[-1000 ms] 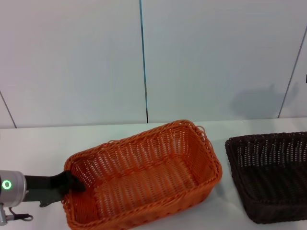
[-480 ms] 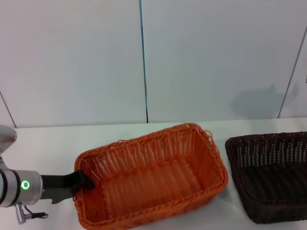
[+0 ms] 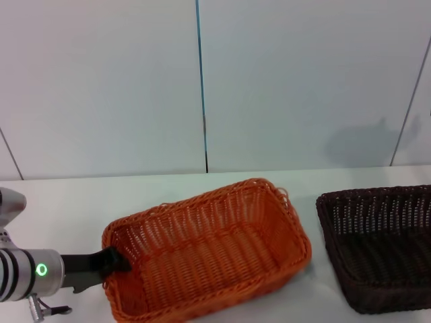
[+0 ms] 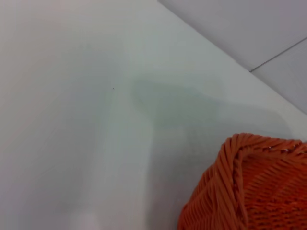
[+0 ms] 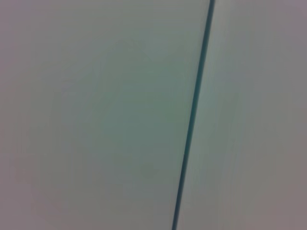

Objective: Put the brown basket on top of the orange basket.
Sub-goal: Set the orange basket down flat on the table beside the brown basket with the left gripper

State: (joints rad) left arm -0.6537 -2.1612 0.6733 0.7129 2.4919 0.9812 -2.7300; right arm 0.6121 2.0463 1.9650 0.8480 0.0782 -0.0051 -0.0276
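Observation:
The orange basket [image 3: 215, 256] lies slightly askew on the white table, left of centre in the head view. My left gripper [image 3: 116, 260] reaches in from the left, its dark fingers shut over the braided rim of the basket's left short side. A corner of that orange basket [image 4: 249, 191] fills one corner of the left wrist view above bare tabletop. The brown basket [image 3: 380, 245] rests at the right, partly cut off by the frame edge, a small gap away from the orange one. My right gripper is out of view; its wrist view holds only a wall with a dark seam [image 5: 194, 115].
The white table [image 3: 60, 202] runs back to a pale panelled wall with a dark vertical seam [image 3: 201, 87]. Bare tabletop lies behind both baskets and to the left of the orange one.
My left arm pushed in to the right, carrying the orange basket right and turning it slightly. In the last half second the basket slid back a little to the left.

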